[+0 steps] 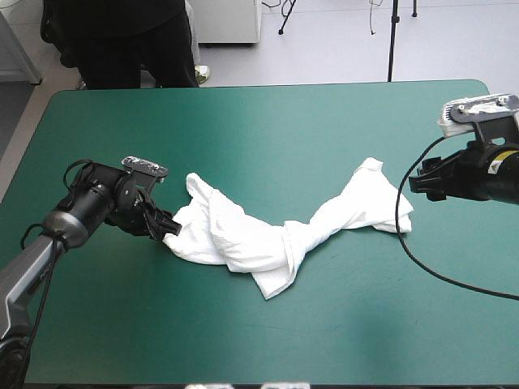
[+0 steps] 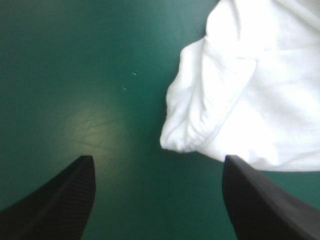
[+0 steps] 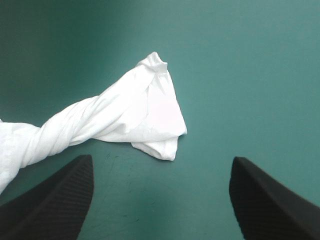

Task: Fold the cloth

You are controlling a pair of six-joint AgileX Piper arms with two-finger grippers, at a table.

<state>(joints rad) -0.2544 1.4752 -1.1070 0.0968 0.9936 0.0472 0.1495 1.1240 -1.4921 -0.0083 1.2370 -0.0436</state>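
Note:
The white T-shirt [image 1: 276,231] lies stretched across the middle of the teal-green table, twisted like a rope near its centre. My left gripper [image 1: 168,227] is at the shirt's left end, open; in the left wrist view [image 2: 157,200] a rounded fold of the T-shirt [image 2: 240,95] lies just ahead of the gap, toward one finger. My right gripper [image 1: 413,185] hovers just right of the shirt's right end, open. From the right wrist [image 3: 161,200], the T-shirt's loose end [image 3: 150,112] lies ahead of the fingers with bare cover between.
Bare teal-green cover [image 1: 268,130] stretches behind the shirt to the far edge, and more lies in front of it toward the near edge.

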